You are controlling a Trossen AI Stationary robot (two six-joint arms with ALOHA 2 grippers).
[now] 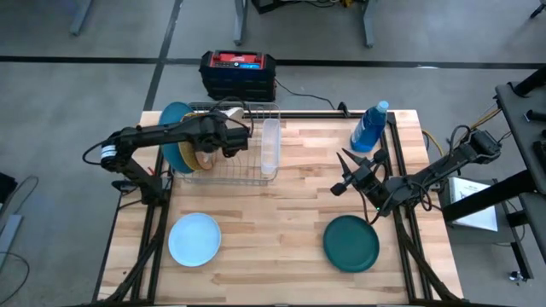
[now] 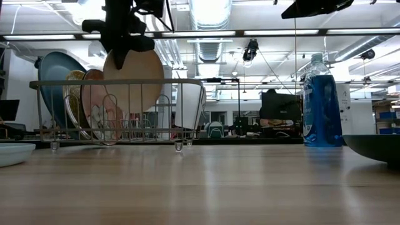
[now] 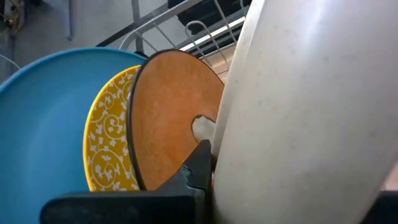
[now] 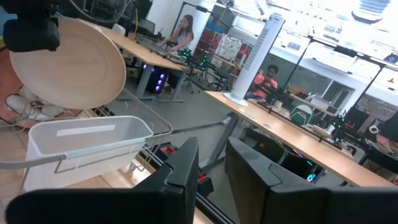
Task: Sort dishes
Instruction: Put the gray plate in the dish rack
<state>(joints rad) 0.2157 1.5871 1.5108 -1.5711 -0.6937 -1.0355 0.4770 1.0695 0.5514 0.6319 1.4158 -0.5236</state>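
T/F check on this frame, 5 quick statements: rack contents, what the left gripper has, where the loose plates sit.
1. The left gripper holds the beige-grey plate upright over the wire rack. True.
2. The large mid-blue plate lies flat on the table. False: it stands on edge at the rack's end, beside the gold speckled plate.
3. The dark teal-green plate lies flat on the table near the right arm. True.
4. The right gripper grips the blue bottle. False: it is open, hanging apart from the bottle, holding nothing.
5. The small pale blue plate is in the rack. False: it lies on the table, outside the rack.
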